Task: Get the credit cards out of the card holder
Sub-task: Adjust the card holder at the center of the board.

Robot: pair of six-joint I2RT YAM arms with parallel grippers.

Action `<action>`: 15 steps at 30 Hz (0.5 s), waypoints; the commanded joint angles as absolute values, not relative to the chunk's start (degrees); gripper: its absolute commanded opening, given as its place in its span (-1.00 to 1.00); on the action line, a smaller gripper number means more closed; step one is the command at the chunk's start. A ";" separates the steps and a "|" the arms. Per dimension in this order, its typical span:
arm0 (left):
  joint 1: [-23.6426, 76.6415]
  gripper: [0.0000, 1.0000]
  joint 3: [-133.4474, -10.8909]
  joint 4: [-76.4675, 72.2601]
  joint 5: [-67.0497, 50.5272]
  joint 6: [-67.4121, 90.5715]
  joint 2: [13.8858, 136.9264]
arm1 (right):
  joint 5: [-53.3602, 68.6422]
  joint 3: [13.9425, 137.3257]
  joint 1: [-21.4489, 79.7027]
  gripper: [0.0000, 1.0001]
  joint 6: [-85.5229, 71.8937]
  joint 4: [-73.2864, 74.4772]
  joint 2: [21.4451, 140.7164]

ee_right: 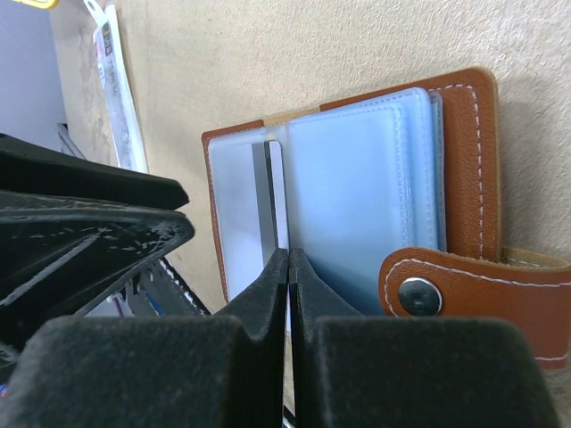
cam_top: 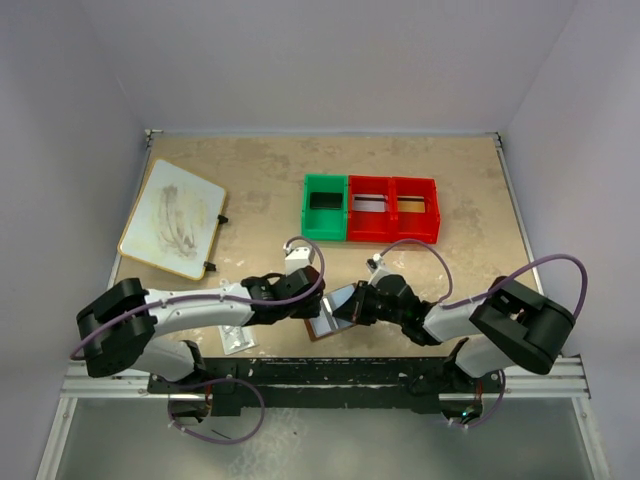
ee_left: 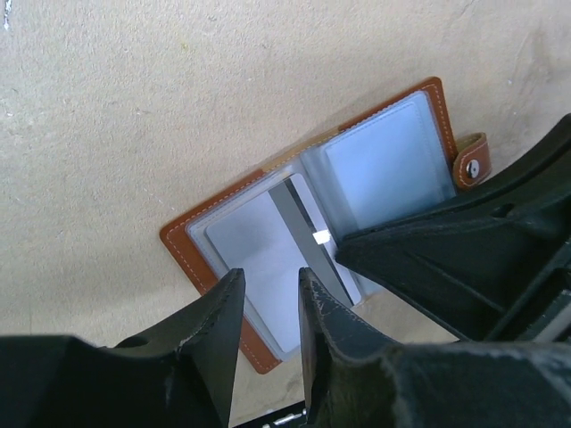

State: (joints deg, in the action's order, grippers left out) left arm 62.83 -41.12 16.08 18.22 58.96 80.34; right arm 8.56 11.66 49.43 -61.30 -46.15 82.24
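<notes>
At the upper left of the top view lies a smudged board [cam_top: 172,220]. Lower down, a clear packet [cam_top: 237,340] rests just beside the left arm [cam_top: 195,305].

The left gripper [ee_left: 270,278] reaches toward the middle of the frame. In its own view its fingers [ee_left: 219,330] stand apart at the bottom edge, over the lower left leaf of the wallet [ee_left: 379,165]. Whether they touch it cannot be told.

The wallet lies open and flat on the tan table [ee_left: 134,107], low in the middle of the top view, between the two grippers. Its brown cover is underneath and its bluish-grey pockets face up. A grey card [ee_left: 308,214] with a dark stripe shows at the fold between the two leaves, partly out of its pocket.

The right gripper [ee_right: 287,260] comes in from the right. In its wrist view the fingers are pressed together with only a thin slit between them. They meet at the card's edge by the fold and seem to pinch it. The snap tab [ee_right: 464,294] lies in the lower right of that view, just beside the right finger.

Above the wallet and well apart from it, a green bin [cam_top: 310,215] and two red bins [cam_top: 392,232] stand touching in a row, right of centre in the top view.
</notes>
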 commanded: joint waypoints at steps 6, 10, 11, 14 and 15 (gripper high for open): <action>63.49 -0.46 -40.46 15.10 14.40 58.02 81.36 | 7.67 13.10 49.31 -1.00 -62.26 -46.28 83.34; 64.65 -0.53 -40.39 14.27 15.54 59.15 82.35 | 7.43 13.23 49.31 -1.00 -62.25 -45.17 82.85; 64.68 -0.54 -40.22 13.90 15.60 59.23 82.35 | 7.39 13.27 49.31 -1.00 -62.23 -44.86 82.72; 64.69 -0.58 -40.32 13.72 16.36 59.15 83.06 | 7.30 13.37 49.31 -0.98 -62.20 -44.30 82.26; 64.73 -0.61 -40.38 14.15 16.89 59.22 83.30 | 7.25 13.32 49.31 -0.95 -62.32 -44.34 82.02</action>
